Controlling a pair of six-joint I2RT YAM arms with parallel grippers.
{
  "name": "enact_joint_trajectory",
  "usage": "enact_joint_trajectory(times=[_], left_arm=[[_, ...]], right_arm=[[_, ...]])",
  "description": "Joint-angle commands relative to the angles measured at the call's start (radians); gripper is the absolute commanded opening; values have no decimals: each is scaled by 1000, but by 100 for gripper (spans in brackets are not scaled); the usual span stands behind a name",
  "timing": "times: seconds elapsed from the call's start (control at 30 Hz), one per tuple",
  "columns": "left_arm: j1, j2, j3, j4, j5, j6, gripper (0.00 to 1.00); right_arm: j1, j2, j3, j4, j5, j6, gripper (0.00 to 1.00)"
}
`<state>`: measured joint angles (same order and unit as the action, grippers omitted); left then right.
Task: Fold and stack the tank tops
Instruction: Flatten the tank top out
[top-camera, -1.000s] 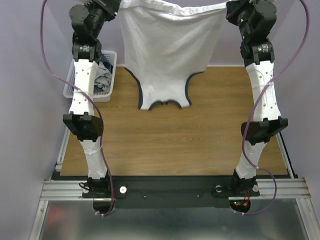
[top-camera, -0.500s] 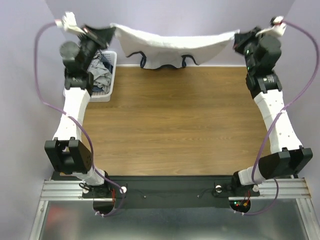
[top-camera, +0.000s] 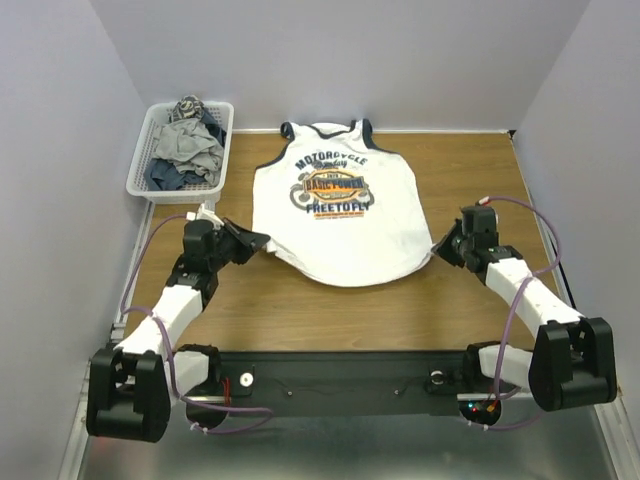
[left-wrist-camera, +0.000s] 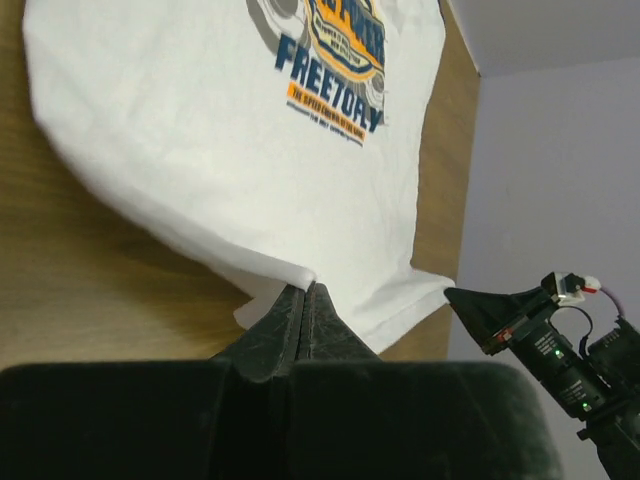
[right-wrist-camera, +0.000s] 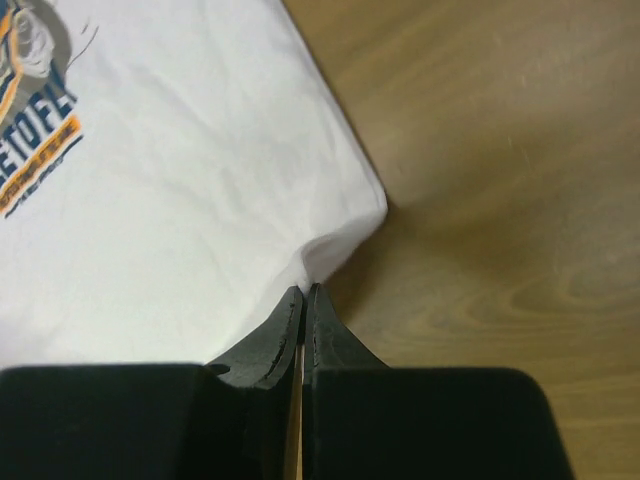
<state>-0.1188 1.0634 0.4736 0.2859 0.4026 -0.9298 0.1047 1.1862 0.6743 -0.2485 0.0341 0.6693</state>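
A white tank top (top-camera: 335, 205) with navy trim and an orange-black "Motorcycle" print is face up over the wooden table, neck toward the far wall, its hem still held in the air. My left gripper (top-camera: 262, 242) is shut on its near-left hem corner (left-wrist-camera: 300, 272). My right gripper (top-camera: 440, 245) is shut on the near-right hem corner (right-wrist-camera: 330, 255). Both grippers are still above the table. In the left wrist view the right gripper (left-wrist-camera: 465, 297) shows beyond the hem.
A white mesh basket (top-camera: 158, 187) with several crumpled grey and dark garments (top-camera: 185, 145) stands at the far left. Purple walls close the left, right and back. Bare wood (top-camera: 330, 310) runs from the hem to the near edge.
Both arms swung the hanging tank top down and toward the near edge. It now is spread out, print up, its hem still held off the table. Both grippers keep their hold on the hem corners.
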Motion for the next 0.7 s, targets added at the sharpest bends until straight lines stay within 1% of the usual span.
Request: enact_joint_trajectory(times=[0.0, 0.03, 0.1, 0.13, 0.2, 0.27, 0.33, 0.37, 0.53, 0.57, 0.6, 0.63, 0.67], left_arm=[[-4, -77, -108, -82, 8, 19, 0], [-2, -91, -122, -112, 11, 19, 0], [-4, -140, -141, -155, 5, 25, 0], [-4, -154, -141, -201, 1, 37, 0], [-5, -193, -132, -250, -10, 52, 0], [-7, -226, -125, -315, -15, 71, 0], [-10, -247, -128, -358, -15, 77, 0], [-12, -264, -130, -370, -15, 82, 0], [-38, -290, -167, -395, -18, 77, 0], [-47, -290, -167, -396, -21, 75, 0], [-56, -292, -167, -398, -21, 74, 0], [-59, -292, -167, -401, -18, 72, 2], [-62, -298, -164, -404, -9, 72, 12]], right_arm=[[-11, -53, -67, -60, -66, 61, 1], [-13, -78, -80, -86, -59, 65, 1], [-17, -103, -114, -113, -40, 70, 4], [-19, -129, -122, -142, -1, 70, 6], [-23, -149, -125, -173, 21, 72, 11], [-31, -177, -122, -207, 39, 72, 11], [-36, -194, -119, -236, 53, 75, 15], [-37, -209, -116, -242, 56, 76, 17], [-40, -235, -113, -265, 50, 113, 21], [-40, -240, -111, -267, 47, 116, 24], [-39, -255, -108, -271, 43, 122, 30], [-40, -263, -105, -281, 38, 124, 32], [-39, -270, -98, -284, 35, 122, 39]])
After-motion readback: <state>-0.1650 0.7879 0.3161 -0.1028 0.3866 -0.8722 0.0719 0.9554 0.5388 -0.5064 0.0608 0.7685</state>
